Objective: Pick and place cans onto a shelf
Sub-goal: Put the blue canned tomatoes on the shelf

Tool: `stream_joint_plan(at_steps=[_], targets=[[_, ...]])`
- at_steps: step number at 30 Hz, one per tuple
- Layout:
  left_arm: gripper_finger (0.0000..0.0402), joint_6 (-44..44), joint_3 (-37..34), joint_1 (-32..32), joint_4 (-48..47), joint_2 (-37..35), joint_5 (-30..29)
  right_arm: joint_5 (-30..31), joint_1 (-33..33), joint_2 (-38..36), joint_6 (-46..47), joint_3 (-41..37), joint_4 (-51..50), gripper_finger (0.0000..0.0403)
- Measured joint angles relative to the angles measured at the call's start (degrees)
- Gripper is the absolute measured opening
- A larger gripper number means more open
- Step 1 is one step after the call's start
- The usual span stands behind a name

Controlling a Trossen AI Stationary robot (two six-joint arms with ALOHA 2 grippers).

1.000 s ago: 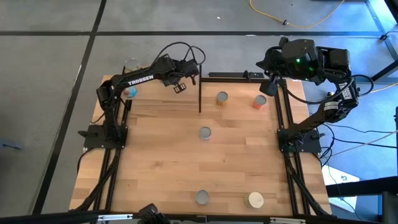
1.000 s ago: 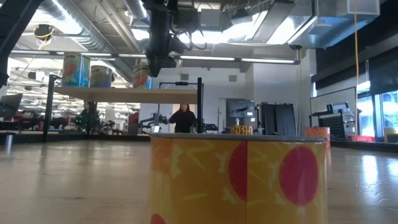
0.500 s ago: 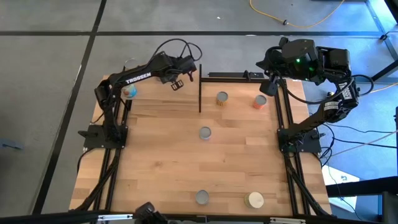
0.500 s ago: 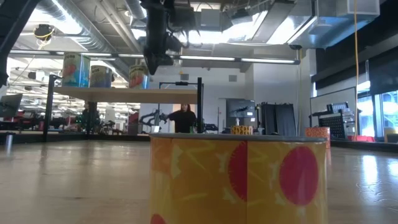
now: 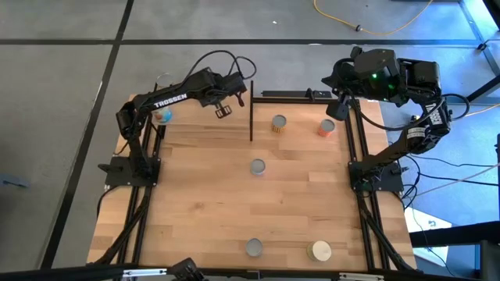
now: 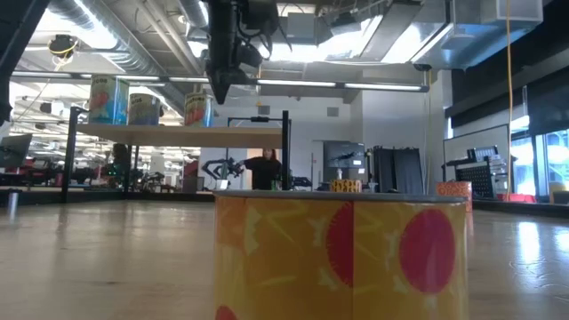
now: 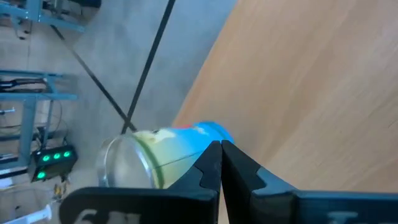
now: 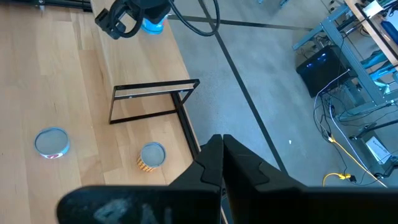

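Fingers of the left gripper [image 7: 220, 163] pressed together, empty, above a blue-labelled can [image 7: 163, 157] on the shelf [image 7: 311, 87].

grey floor [image 5: 62, 94], ceiling ducts [image 6: 133, 53], windows [image 6: 542, 169]

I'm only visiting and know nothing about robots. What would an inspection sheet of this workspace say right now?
Surface: wooden tabletop, bare between the tins.
Job's things: three cans stand on the shelf; five cans stand loose on the tabletop.
Clutter: nothing seen.
Grippers: left gripper hangs above the shelf end, fingers closed, empty; right gripper waits at the far right corner, fingers closed, empty.
Cables: black cable loops over the left arm; yellow cable lies on the floor.
Surroundings: grey floor; a person stands in the room behind.
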Motion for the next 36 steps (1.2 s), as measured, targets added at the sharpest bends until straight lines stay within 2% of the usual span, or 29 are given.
stream_joint_plan(at_steps=[4, 15, 21, 36], targets=[[0.0000, -0.3, 0.0, 1.3, -3.4, 0.0, 0.0, 0.0, 0.0, 0.0, 0.0, 0.0, 0.0, 0.0011], [0.0000, -0.4, 0.0, 3.4, -4.8, 0.0, -1.2, -0.1, 0.0, 0.0, 0.2, 0.0, 0.0, 0.0011], [0.0000, -1.2, 0.0, 4.1, -6.9, 0.0, -1.2, -4.4, 0.0, 0.0, 0.2, 0.0, 0.9, 0.0011], [0.0000, -2.0, 0.0, 3.8, -8.4, 0.0, -0.9, -4.4, 0.0, 0.0, 0.0, 0.0, 1.0, 0.0011]])
